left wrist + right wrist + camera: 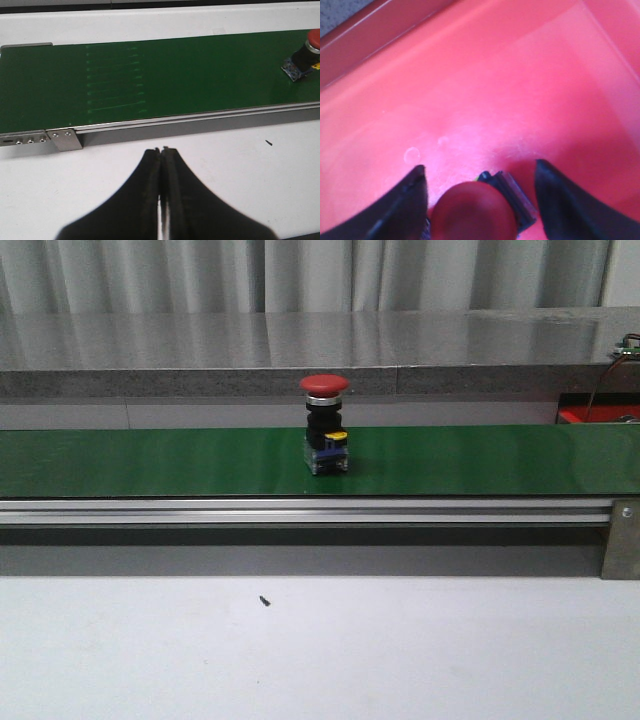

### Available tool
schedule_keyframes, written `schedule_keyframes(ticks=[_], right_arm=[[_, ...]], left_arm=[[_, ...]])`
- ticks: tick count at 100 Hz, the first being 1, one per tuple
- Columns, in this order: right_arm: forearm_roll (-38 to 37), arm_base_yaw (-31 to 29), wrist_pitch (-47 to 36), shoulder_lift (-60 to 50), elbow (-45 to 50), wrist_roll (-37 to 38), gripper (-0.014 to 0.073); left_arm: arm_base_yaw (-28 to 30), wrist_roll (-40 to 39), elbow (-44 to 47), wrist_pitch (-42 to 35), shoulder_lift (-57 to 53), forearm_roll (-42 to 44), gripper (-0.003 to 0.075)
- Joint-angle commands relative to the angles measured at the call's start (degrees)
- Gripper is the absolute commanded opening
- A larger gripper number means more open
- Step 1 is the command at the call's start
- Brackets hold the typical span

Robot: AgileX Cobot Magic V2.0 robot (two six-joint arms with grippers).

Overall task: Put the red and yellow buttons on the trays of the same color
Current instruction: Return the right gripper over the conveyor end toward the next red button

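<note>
Red mushroom-head push button (325, 430), black body on a clear contact block with a small yellow and blue tag, stands upright on the green conveyor belt (150, 460), about mid-belt in the front view. Left wrist view shows the same button (307, 52) well away to the right of the left end effector (162, 150).

Left end effector: black fingers pressed together, nothing between them, hovering over the white surface (320, 650) on the near side of the belt's aluminium rail (300, 510).

Right end effector (480, 172): fingers spread wide over the floor of a red plastic tray (485, 75). A second red push button (472, 215) lies between the fingers, cap toward the camera, contact block behind it. Fingers appear clear of it on both sides, so I judge it released; contact at the lower edge of the view cannot be ruled out.

Step in hand, as judged: one red button is deposited in the matching tray, and the one on the belt waits for pickup.

Next move calls for: lifting the right end effector straight up out of the tray, then opening whichever arm goes for the belt button and closing across its black body below the cap.

Surroundings: grey stone-like ledge (200, 380) on the far side of the belt; a red tray edge (590, 415) shows at far right. Small dark speck (264, 600) on the white surface. No yellow button or yellow tray in view. Nothing blocks the approach to the belt button except the near rail.
</note>
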Motion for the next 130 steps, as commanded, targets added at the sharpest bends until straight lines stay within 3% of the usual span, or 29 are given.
schedule_keyframes(ticks=[1,18,46,74,105,130], right_arm=[[1.7,-0.3,-2.9,-5.1,-2.0,-1.3,0.0508],[1.7,-0.3,-1.4,-9.7,-2.0,-5.3,0.0508],[1.7,1.5,8.0,-17.4,-2.0,-8.4,0.051],[1.7,7.1,17.1,-20.7,-2.0,-9.2,0.0512],[1.7,13.7,37.4,-20.6,-2.0,-11.7,0.0509],[-0.4,22.4,42.9,-20.6,-2.0,-11.7,0.051]], left_arm=[[-0.4,0.0,-1.5,-3.5,-0.1,-2.0,-0.002],[-0.4,0.0,-1.5,-3.5,-0.1,-2.0,-0.002],[-0.4,0.0,-1.5,-3.5,-0.1,-2.0,-0.002],[-0.4,0.0,-1.5,-3.5,-0.1,-2.0,-0.002],[-0.4,0.0,-1.5,-3.5,-0.1,-2.0,-0.002],[-0.4,0.0,-1.5,-3.5,-0.1,-2.0,-0.002]])
